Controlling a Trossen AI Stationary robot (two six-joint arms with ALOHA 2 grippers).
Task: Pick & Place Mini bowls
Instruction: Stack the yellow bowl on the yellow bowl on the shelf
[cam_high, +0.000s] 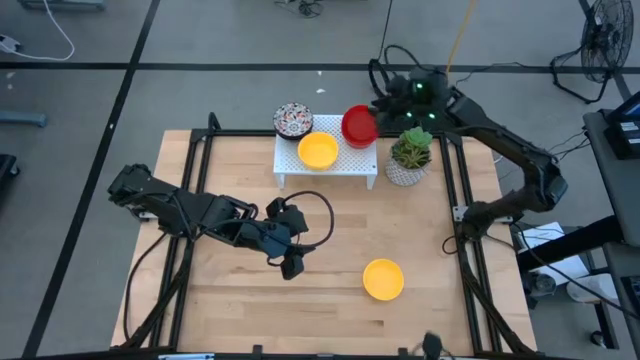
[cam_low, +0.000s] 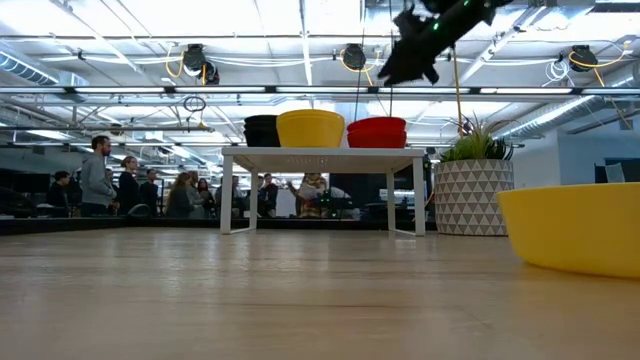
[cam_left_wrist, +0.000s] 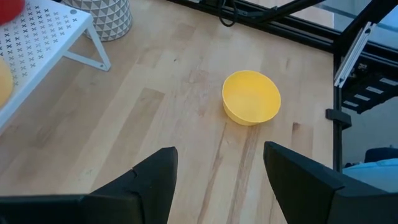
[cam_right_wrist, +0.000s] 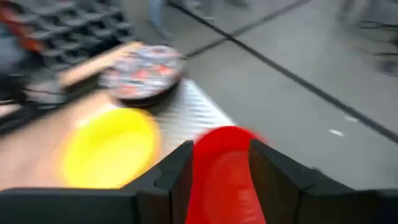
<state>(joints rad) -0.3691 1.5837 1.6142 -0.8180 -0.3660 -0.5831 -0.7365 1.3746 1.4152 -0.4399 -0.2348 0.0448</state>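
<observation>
Evenly and brightly lit from above, with long ceiling light strips (cam_low: 150, 20) blown out to near white in the low view. Soft, short shadows only: a faint one under the white shelf (cam_high: 327, 155) in the high view, none harsh on the wooden table (cam_high: 230, 300). Mild glare on the glossy yellow bowl (cam_left_wrist: 251, 97) in the left wrist view, otherwise crisp there. Heavily smeared by motion blur in the right wrist view: red bowl (cam_right_wrist: 224, 168), patterned bowl (cam_right_wrist: 142, 73) and floor all streaked, edges perhaps doubled. Out of focus up close in the low view, the near yellow bowl (cam_low: 575, 225) and foreground planks soft, the background people (cam_low: 130, 185) dim.
</observation>
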